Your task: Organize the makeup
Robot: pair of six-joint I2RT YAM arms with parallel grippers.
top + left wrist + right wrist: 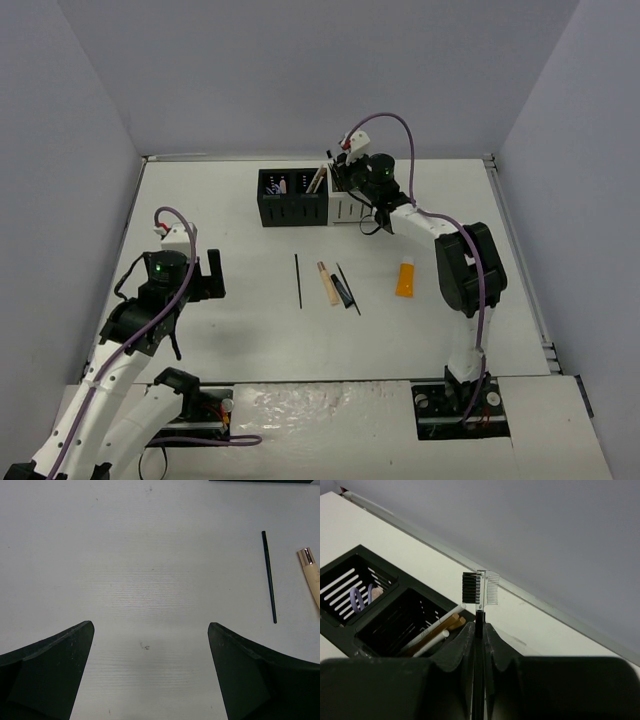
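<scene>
My right gripper (479, 630) is shut on the thin black handle of a small comb brush (480, 587), which stands upright above the fingertips. In the top view this gripper (352, 160) hovers at the back over the white organizer (350, 207), next to the black organizer (293, 212). On the table lie a thin black pencil (297, 280), a tan stick (328, 283), a small black tube (342, 290) and a flat orange tube (404, 277). My left gripper (150, 630) is open over bare table at the left (203, 275), with the black pencil (269, 575) and the tan stick (312, 575) off to its right.
The black organizer's (400, 586) nearer compartment holds white and tan pencils (437, 629); the other holds lilac-handled scissors (357, 597). Grey walls enclose the table on three sides. The right arm's links (468, 265) stretch above the orange tube's right side.
</scene>
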